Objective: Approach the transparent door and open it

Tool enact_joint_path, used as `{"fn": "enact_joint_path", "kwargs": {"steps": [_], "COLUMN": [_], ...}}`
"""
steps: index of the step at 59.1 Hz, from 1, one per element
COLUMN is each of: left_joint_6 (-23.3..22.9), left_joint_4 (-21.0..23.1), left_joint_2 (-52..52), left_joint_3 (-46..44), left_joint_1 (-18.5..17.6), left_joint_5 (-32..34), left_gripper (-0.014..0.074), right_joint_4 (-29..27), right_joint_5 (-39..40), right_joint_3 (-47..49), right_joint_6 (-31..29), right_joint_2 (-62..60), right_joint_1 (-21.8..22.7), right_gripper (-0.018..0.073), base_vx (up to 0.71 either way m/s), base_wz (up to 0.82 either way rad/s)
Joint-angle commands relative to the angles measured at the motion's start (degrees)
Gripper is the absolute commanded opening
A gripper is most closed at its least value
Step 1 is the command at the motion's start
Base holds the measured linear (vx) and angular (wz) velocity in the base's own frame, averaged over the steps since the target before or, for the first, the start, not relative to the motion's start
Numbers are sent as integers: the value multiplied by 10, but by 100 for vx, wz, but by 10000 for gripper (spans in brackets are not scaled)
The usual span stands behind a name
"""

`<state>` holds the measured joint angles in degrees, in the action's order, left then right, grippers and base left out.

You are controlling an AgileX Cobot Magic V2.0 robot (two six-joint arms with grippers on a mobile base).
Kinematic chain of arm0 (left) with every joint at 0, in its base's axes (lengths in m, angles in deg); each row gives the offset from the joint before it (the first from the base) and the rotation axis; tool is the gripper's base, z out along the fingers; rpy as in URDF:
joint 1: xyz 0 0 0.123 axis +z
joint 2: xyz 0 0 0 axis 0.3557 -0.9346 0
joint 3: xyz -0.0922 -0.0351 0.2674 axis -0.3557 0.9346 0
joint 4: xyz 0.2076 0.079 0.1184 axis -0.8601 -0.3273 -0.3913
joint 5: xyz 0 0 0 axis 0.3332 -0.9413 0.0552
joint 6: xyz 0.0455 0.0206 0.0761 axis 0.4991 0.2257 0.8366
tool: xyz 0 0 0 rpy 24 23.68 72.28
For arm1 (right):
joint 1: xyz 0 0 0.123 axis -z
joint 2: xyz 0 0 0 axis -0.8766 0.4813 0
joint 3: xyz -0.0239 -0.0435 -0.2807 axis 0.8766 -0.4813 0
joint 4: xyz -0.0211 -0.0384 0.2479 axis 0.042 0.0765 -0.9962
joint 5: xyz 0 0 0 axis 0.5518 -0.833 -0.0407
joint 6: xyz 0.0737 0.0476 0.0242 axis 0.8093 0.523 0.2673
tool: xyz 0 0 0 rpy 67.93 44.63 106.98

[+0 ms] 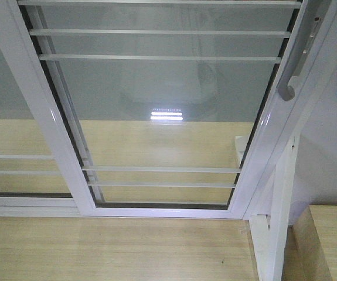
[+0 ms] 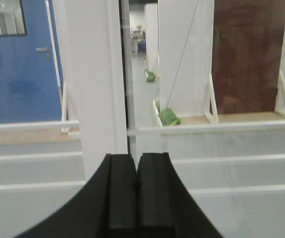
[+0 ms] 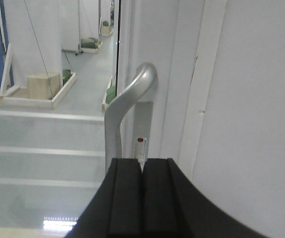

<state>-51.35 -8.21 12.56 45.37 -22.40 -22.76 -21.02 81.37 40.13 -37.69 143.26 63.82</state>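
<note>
The transparent door (image 1: 162, 93) fills the front view: clear glass in a white frame with thin horizontal white bars. Its curved grey-silver handle (image 1: 294, 70) sits on the right stile. In the right wrist view the handle (image 3: 127, 99) rises just beyond my right gripper (image 3: 142, 166), whose black fingers are pressed together with nothing between them. My left gripper (image 2: 136, 163) is also shut and empty, facing a white stile (image 2: 100, 84) and the glass with its bars. Neither gripper shows in the front view.
A neighbouring white-framed glass panel (image 1: 4, 117) lies to the left. A white wall (image 3: 251, 119) stands right of the handle. Pale wood floor (image 1: 109, 249) runs below the door; a wooden block (image 1: 332, 240) sits at lower right. Beyond the glass are a blue door (image 2: 18, 59) and white partitions (image 2: 182, 54).
</note>
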Motion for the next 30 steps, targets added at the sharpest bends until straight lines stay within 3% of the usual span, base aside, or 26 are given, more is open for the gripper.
{"fn": "enact_joint_path", "kwargs": {"steps": [1, 15, 30], "left_joint_6": [-6, -6, -6], "left_joint_4": [1, 1, 1], "left_joint_2": [-42, -113, -119], "left_joint_3": [-20, -20, -20], "left_joint_1": [-3, -3, -3], "left_joint_5": [77, 75, 57], "left_gripper": [-3, 69, 316], "right_joint_4": [6, 6, 6], "right_joint_5": [59, 58, 59], "right_joint_3": [21, 21, 21], "right_joint_6": [-5, -8, -9], "right_joint_2": [34, 96, 110], "right_joint_1": [2, 2, 2], "right_gripper": [0, 109, 383], "base_vx": [0, 0, 0], "base_wz": [0, 0, 0]}}
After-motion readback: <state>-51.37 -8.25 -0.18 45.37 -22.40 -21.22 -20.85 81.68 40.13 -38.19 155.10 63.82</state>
